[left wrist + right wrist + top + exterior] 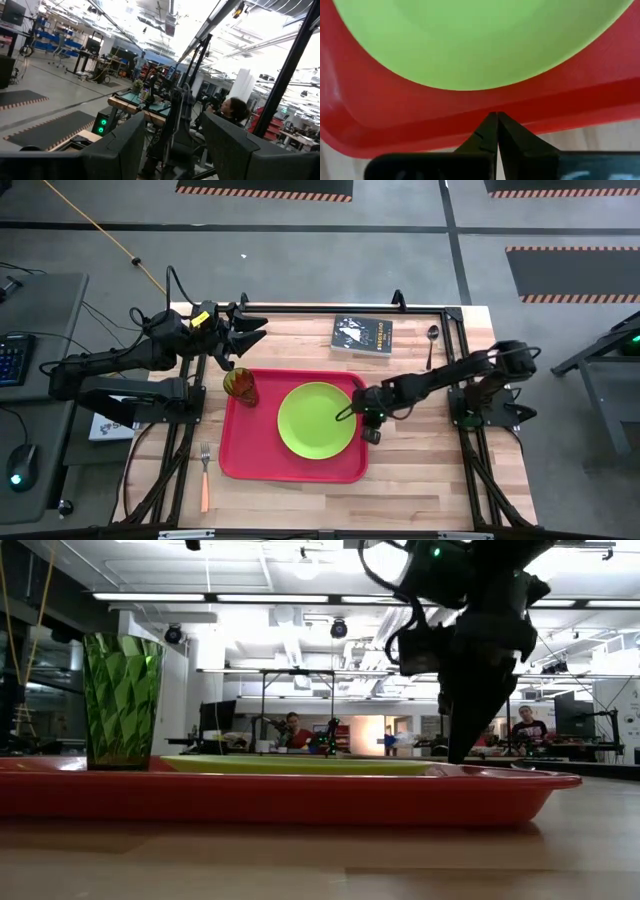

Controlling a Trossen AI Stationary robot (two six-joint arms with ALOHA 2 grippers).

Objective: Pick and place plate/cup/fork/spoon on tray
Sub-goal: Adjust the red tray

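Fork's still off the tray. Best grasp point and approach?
Grip the fork mid-way along its slim orange handle, coming straight down, gripper closing across its width. It lies flat on the table, tines toward the back edge, left of the tray, nearest the left gripper; nothing crowds it.

We see a grey floor [330,255] around the wooden bench [420,490], with hazard-striped dark mats [265,188] beyond its far edge. Left of the bench stands a desk with a keyboard [10,358] and mouse [20,464]. Long ceiling lights [270,597] brighten the open workshop, where people [292,730] sit at distant workstations.
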